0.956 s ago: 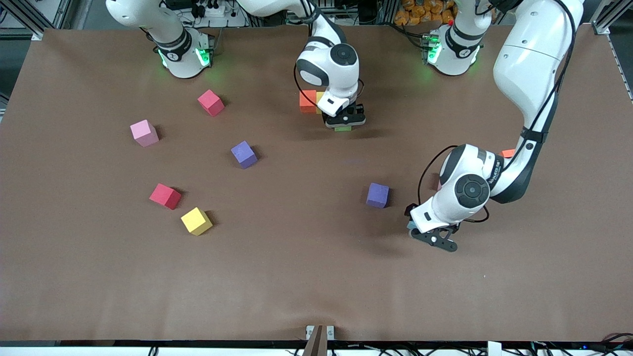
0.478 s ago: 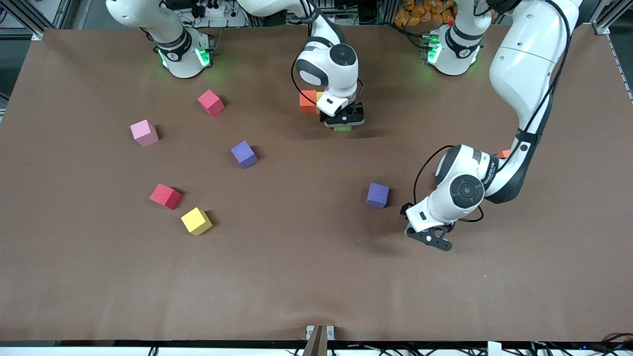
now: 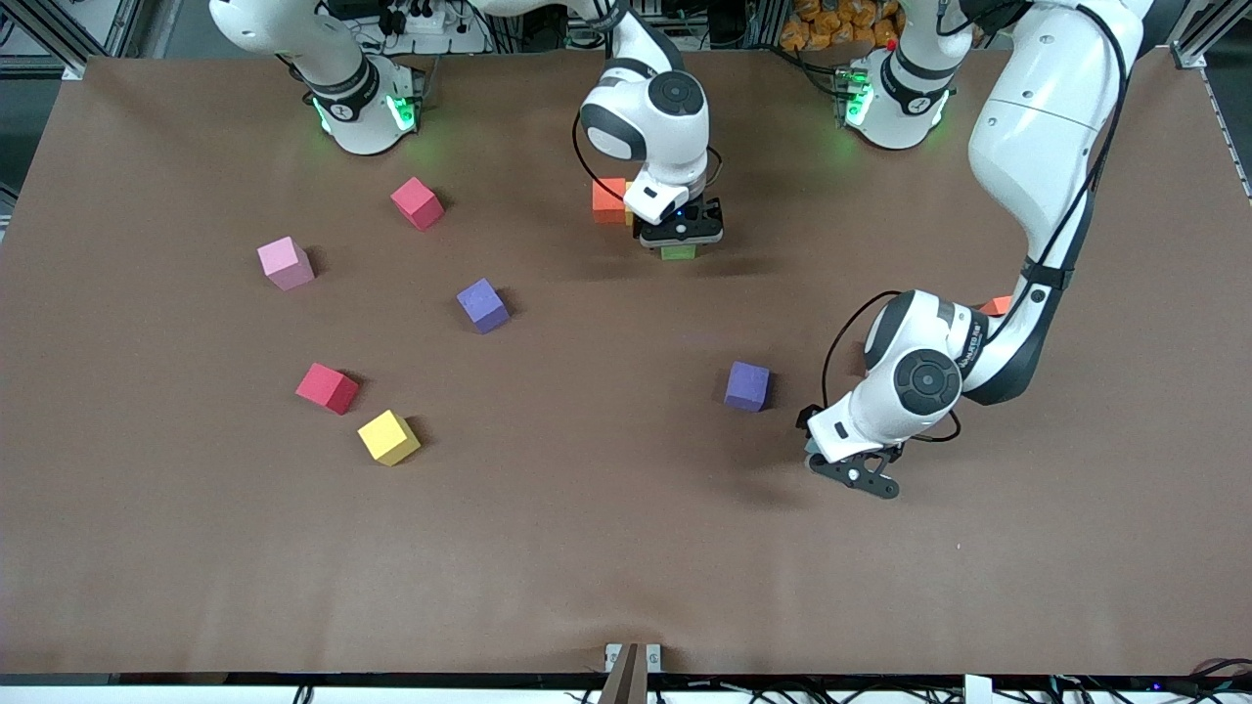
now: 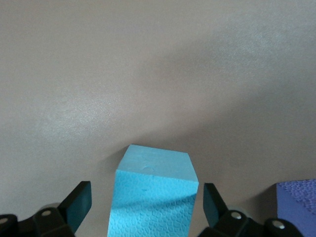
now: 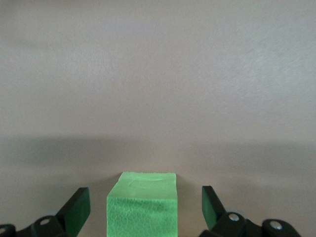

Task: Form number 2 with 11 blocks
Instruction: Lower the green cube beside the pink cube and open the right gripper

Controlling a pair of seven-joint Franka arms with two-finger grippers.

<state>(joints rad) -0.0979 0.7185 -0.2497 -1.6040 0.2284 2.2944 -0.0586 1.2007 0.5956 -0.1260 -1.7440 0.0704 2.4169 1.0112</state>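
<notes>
Both tools are gaping wide, gripping nothing: the right tool (image 3: 679, 238) straddling the green block (image 5: 142, 204), needing a straight lift, the left tool (image 3: 853, 473) straddling the light blue block (image 4: 154, 191), needing centred closing

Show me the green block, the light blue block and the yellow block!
green block (image 5: 142, 205), right wrist view, on its textured side face.
light blue block (image 4: 153, 202), left wrist view, on its textured side face.
yellow block (image 3: 387, 436), front view, on its top face.
</notes>
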